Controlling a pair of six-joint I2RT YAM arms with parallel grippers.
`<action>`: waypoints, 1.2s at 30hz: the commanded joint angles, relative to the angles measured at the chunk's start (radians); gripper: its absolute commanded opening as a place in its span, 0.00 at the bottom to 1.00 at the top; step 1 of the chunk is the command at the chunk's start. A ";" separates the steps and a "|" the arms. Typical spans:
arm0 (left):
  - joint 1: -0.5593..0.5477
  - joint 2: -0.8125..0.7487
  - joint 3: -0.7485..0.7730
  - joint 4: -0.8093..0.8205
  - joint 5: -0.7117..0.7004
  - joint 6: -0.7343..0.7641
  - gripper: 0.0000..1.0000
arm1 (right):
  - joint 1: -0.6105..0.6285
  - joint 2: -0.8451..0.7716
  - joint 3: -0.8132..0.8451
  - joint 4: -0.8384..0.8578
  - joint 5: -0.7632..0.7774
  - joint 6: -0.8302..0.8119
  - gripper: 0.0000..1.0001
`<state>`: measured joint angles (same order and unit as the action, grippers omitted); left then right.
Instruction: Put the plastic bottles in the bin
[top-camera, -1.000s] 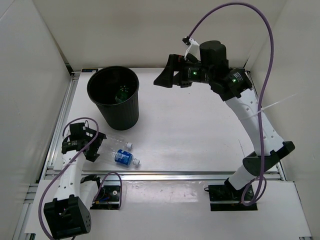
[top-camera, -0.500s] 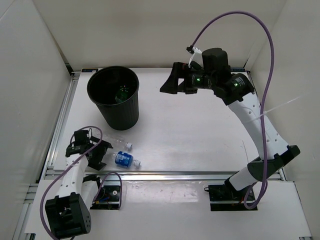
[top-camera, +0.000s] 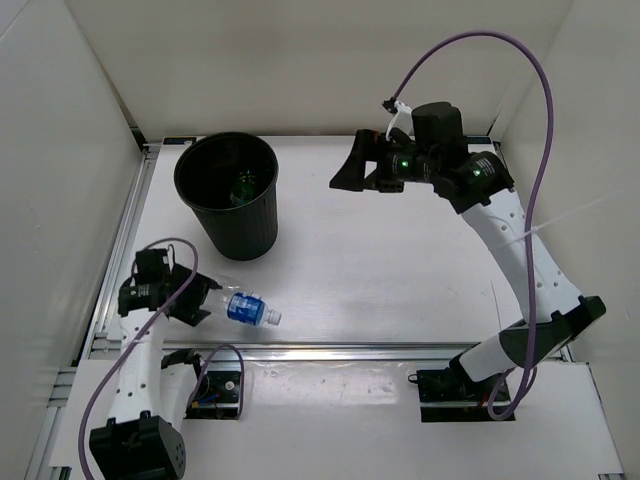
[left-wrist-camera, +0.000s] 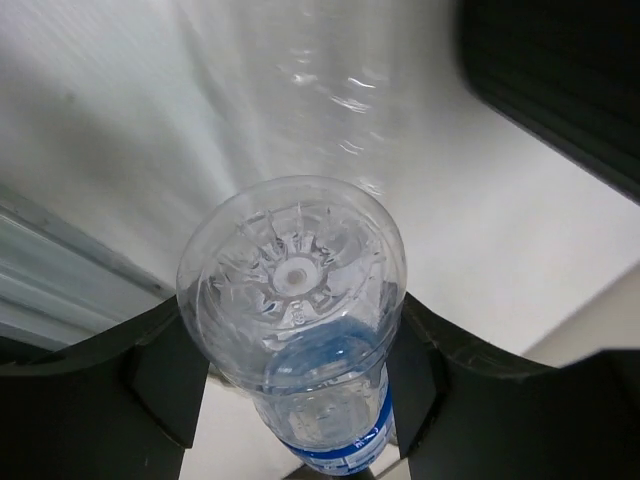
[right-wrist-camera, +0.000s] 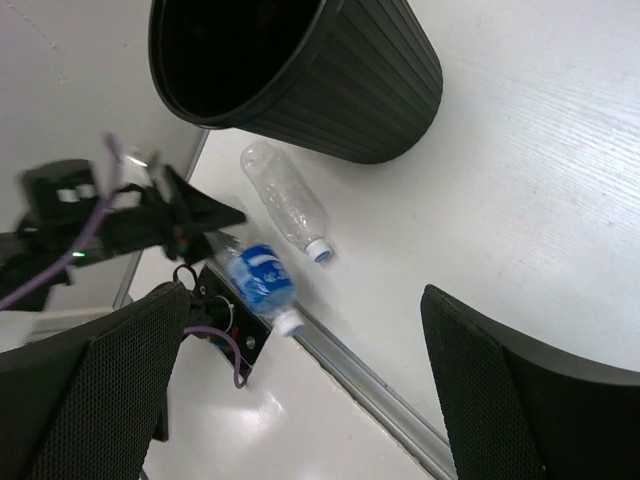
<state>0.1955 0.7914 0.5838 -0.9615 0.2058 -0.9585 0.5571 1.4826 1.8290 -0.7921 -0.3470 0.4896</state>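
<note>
Top external view is showing the left gripper clamping the blue-labelled bottle near the front left corner of the table. It is gripping the bottle at the base end, with the white cap pointing off to the right. Left wrist view is backing that up: the two black fingers are pressing on either side of the clear ribbed base, and the blue label is showing just beyond them. Whether this bottle is touching the table cannot be told.

The plain clear bottle is lying on its side on the table between the held bottle and the bin, with its base end close to the bin's wall. The bin is standing upright on the far left of the table, and the green bottle is lying inside it.

Over on the other side, the right gripper is hovering above the far middle of the table, well apart from the bin. Its jaws are spread wide with nothing between them.
</note>
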 joint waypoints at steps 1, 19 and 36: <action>0.005 -0.040 0.221 -0.200 0.030 0.029 0.54 | -0.013 -0.054 -0.033 0.011 -0.015 -0.017 1.00; 0.005 0.256 1.136 0.090 -0.071 0.168 0.55 | -0.118 -0.150 -0.200 0.030 -0.063 -0.017 1.00; -0.073 0.467 1.250 0.208 -0.350 0.301 1.00 | -0.189 -0.222 -0.194 -0.035 -0.081 -0.049 1.00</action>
<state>0.1261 1.4002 1.8381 -0.7834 -0.0734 -0.6682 0.3843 1.3064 1.6508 -0.8211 -0.4084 0.4622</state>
